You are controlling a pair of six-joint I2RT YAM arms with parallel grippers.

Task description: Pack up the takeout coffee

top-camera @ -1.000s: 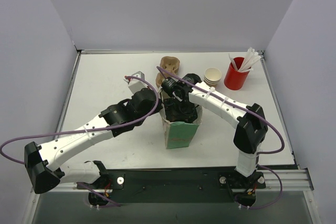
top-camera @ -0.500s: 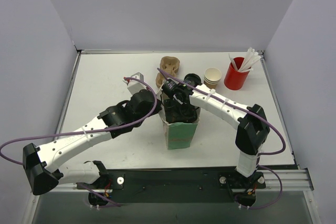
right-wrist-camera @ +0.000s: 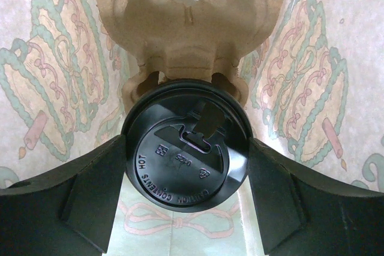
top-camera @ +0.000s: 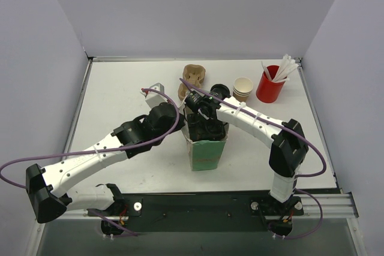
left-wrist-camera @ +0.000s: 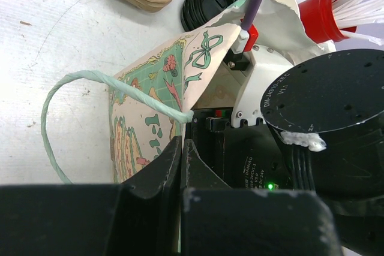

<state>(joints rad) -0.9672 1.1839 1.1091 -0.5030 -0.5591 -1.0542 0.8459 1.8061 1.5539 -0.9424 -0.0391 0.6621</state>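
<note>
The takeout coffee (right-wrist-camera: 186,157) shows only its round black lid in the right wrist view, deep inside a patterned green paper bag (top-camera: 208,154). My right gripper (right-wrist-camera: 186,148) reaches down into the bag, and its fingers (right-wrist-camera: 96,190) press the lid's rim from both sides. The cup sits against a brown cardboard carrier (right-wrist-camera: 192,28) on the bag's floor. From above, the arm hides the cup. My left gripper (left-wrist-camera: 181,148) is shut on the bag's rim (left-wrist-camera: 150,106), just below its pale string handle (left-wrist-camera: 78,82).
Behind the bag are a stack of cardboard carriers (top-camera: 193,76), a stack of black lids (top-camera: 219,91), a stack of lidless tan cups (top-camera: 243,87) and a red cup with white sticks (top-camera: 270,85). White walls enclose the table on three sides.
The right wrist has shifted very slightly at the bag's mouth since the earliest frame. Both grips are unchanged.
</note>
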